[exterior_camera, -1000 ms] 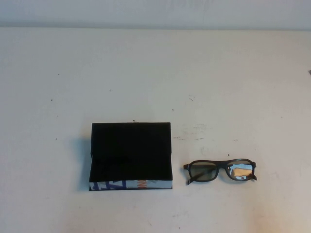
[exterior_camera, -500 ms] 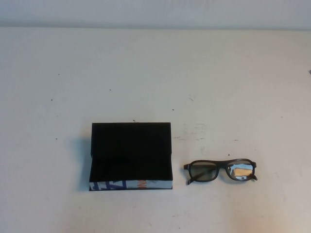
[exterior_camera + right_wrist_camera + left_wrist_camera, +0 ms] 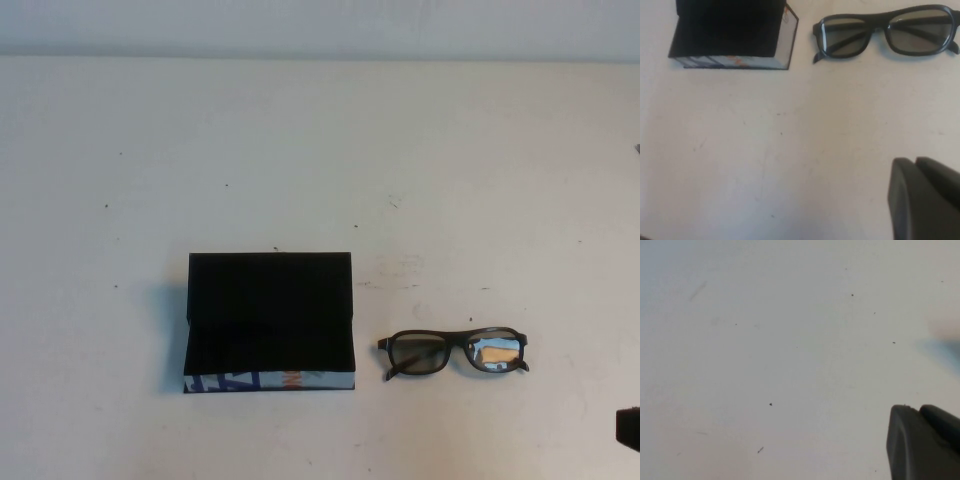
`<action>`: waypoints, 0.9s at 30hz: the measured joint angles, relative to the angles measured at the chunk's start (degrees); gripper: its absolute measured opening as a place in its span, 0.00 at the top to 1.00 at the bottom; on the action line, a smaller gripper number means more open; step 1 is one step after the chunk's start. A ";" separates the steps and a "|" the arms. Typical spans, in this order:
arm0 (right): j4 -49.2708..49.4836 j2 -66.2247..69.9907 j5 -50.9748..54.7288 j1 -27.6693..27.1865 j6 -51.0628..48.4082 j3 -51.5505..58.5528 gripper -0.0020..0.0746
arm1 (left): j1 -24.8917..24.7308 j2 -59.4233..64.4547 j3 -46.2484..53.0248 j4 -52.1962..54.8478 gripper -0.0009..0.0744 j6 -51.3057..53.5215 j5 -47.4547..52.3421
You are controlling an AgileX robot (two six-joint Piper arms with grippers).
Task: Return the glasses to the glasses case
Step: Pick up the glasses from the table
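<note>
- The glasses case [image 3: 270,320] sits open on the pale surface [image 3: 320,150], toward the near edge and a little to the robot's left of the middle.
- Its flat black lid [image 3: 270,283] stands raised at the far side of the box, and the black-lined tray lies in front of it.
- The case's near side is white, printed with blue and orange marks [image 3: 270,381]; the same side shows in the right wrist view [image 3: 732,62].
- The glasses [image 3: 453,351] lie on the surface just to the right of the case, apart from it and outside it, about level with its near half.
- The glasses rest with the lenses facing the near edge; the lens on the robot's right catches a bright reflection [image 3: 497,350], while the other looks dull grey-green.
- In the right wrist view the glasses [image 3: 886,36] lie beside the case with bare surface between them.
- The right end effector [image 3: 629,428] shows only as a dark sliver at the near right corner of the surface, well apart from the glasses; a dark part of it [image 3: 925,200] also fills one corner of its wrist view. The end effector is fully closed.
- The left end effector [image 3: 922,442] appears only in its own wrist view, as a dark block over bare, lightly speckled surface; it is fully closed too.
</note>
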 joint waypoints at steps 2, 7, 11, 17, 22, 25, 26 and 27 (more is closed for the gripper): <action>-1.67 3.76 1.62 0.00 -2.28 -2.53 0.99 | 0.00 0.00 0.00 0.00 0.99 0.00 0.00; -3.31 10.06 3.32 1.11 -8.28 -7.66 0.99 | 0.00 0.00 0.00 0.00 0.99 0.00 0.00; -5.14 15.27 3.54 6.99 -12.49 -10.98 0.99 | 0.00 0.00 0.00 0.00 0.99 0.00 0.00; -15.60 24.20 4.18 19.60 -13.52 -16.86 0.99 | 0.00 0.00 0.00 0.00 0.99 0.00 0.00; -25.63 33.21 4.39 28.00 -16.23 -22.59 0.99 | 0.00 0.00 0.00 0.00 0.99 0.00 0.00; -28.47 37.92 4.39 29.61 -21.67 -26.09 0.96 | 0.00 0.00 0.00 0.00 0.99 0.00 0.00; -28.97 39.14 4.27 29.63 -23.37 -26.96 0.94 | 0.00 0.00 0.00 0.00 0.99 0.00 0.00; -29.53 40.63 4.18 29.73 -25.55 -27.95 0.92 | 0.00 0.00 0.00 0.00 0.99 0.00 0.00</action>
